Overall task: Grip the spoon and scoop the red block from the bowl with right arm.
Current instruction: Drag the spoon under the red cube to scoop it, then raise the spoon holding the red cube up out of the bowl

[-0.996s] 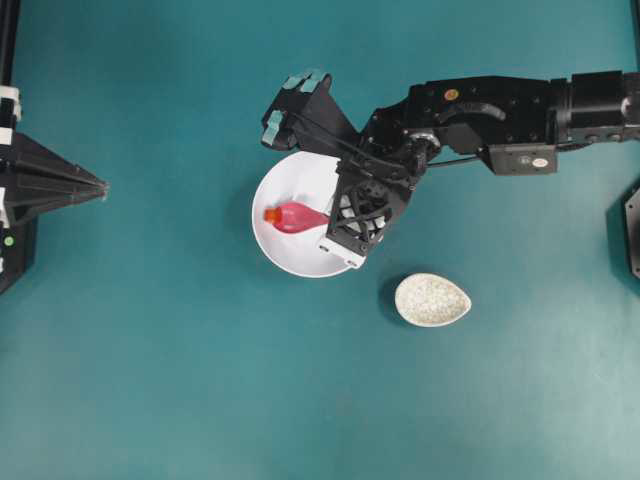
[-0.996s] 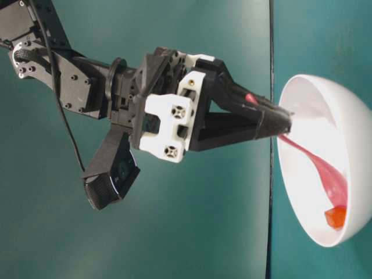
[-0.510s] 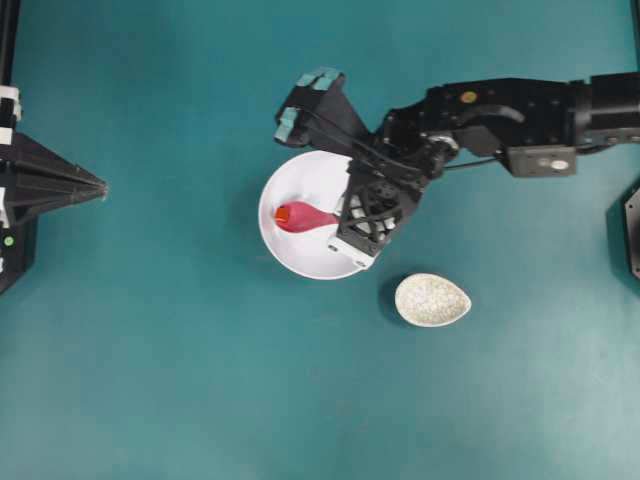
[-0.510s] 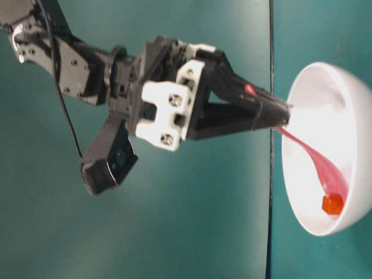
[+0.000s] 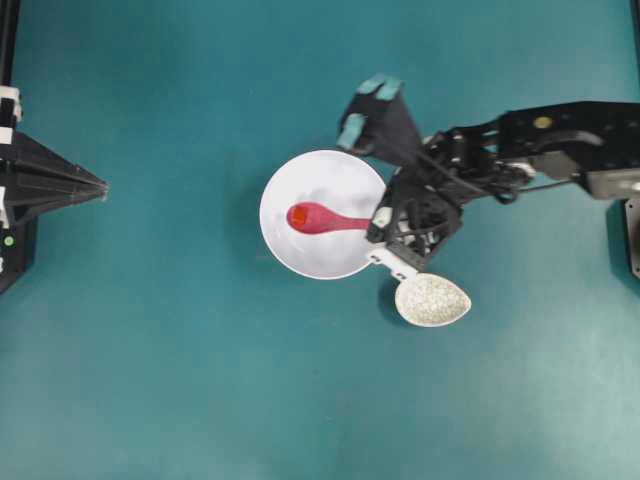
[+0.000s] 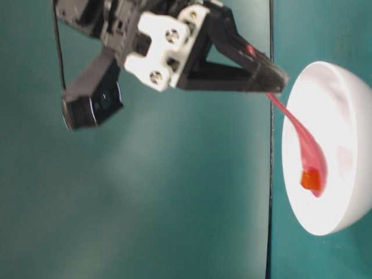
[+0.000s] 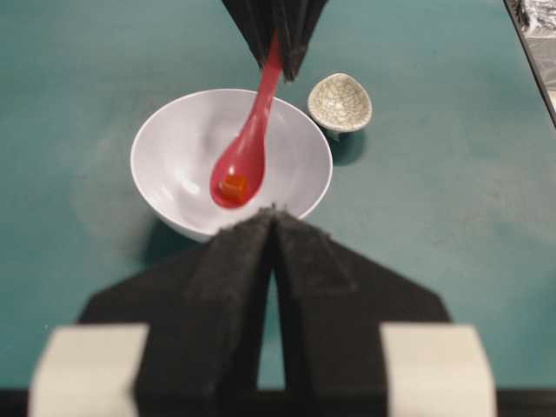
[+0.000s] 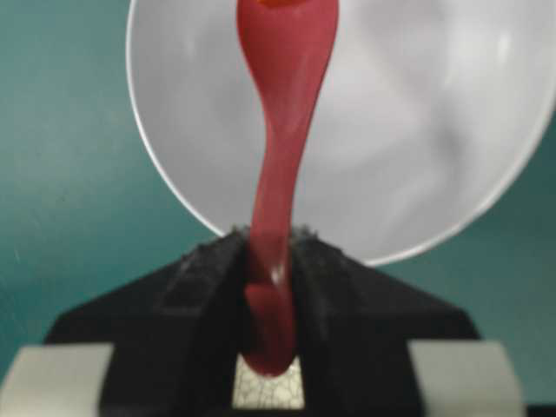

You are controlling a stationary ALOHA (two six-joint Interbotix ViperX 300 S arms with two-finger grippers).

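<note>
I see the glossy pink-magenta spoon (image 5: 328, 218) held by its handle, its oval scoop out over the middle of the bowl (image 5: 290, 235). The tiny red-orange block (image 7: 231, 185) sits in that scoop, lifted clear of the bowl's floor. The bowl is large, plain white and glossy, upright on the teal table.

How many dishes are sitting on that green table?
2: the large round glossy white bowl near the table's middle, and the small egg-shaped cream crackle-pattern dish just beside it, toward its lower right in the overhead view. None seems hidden.
</note>
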